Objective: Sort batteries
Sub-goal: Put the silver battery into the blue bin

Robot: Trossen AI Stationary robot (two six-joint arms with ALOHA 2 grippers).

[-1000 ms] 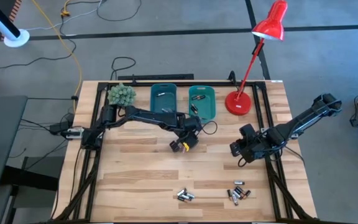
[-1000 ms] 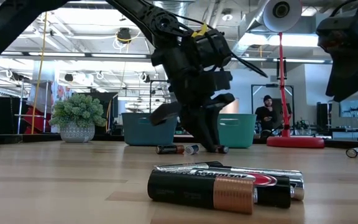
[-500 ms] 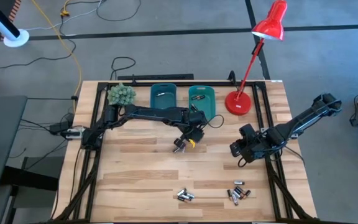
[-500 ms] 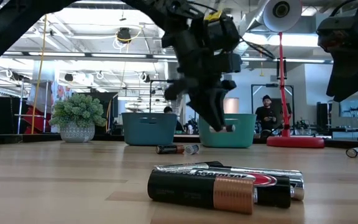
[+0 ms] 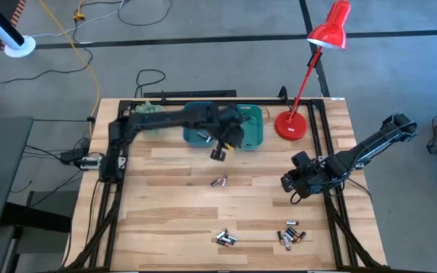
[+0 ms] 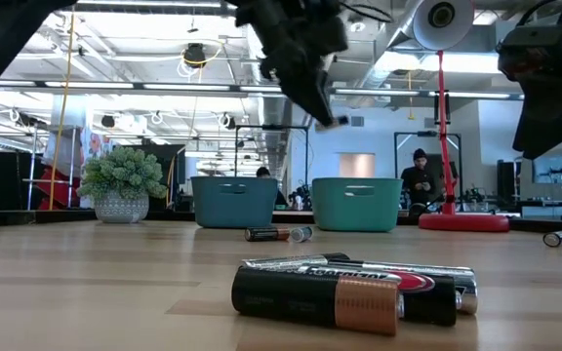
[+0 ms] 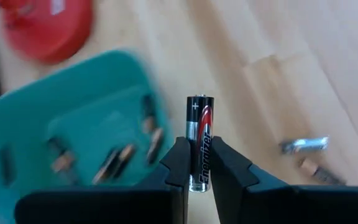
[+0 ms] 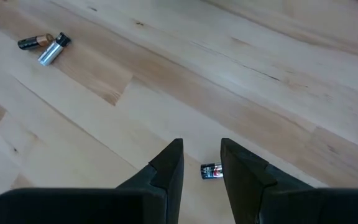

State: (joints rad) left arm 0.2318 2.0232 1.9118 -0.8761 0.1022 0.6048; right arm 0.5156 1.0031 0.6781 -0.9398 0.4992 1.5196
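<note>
My left gripper (image 7: 197,146) is shut on a black-and-silver battery (image 7: 199,115). It hangs high above the table (image 6: 312,93), just in front of the gap between the dark teal bin (image 5: 199,120) and the lighter teal bin (image 5: 250,125), which holds several batteries (image 7: 114,163). Two batteries (image 5: 218,181) lie on the mid table, and two clusters (image 5: 226,238) (image 5: 290,235) lie near the near edge. My right gripper (image 8: 201,163) is open and held above the table's right, with a small battery (image 8: 211,170) lying on the table beyond and below its fingers. My left gripper pinches the battery by its lower half (image 7: 198,163) between the two fingers. The battery lies along the fingers, and its plus end (image 7: 198,99) sticks out past the fingertips. The fingers slant downward from above, and the battery is lifted clear of the table.
A red desk lamp's base (image 5: 290,125) stands right of the lighter bin. A potted plant (image 6: 123,185) sits at the far left corner, partly under my left arm. Bare wood lies between the mid-table batteries and the near clusters. People show in the room beyond the table.
My left gripper has risen from the table beside the two mid-table batteries, shut on one battery and lifting it clear. It has moved toward the far edge, to the front of the bins. The two mid-table batteries stayed in place. My right arm kept still.
</note>
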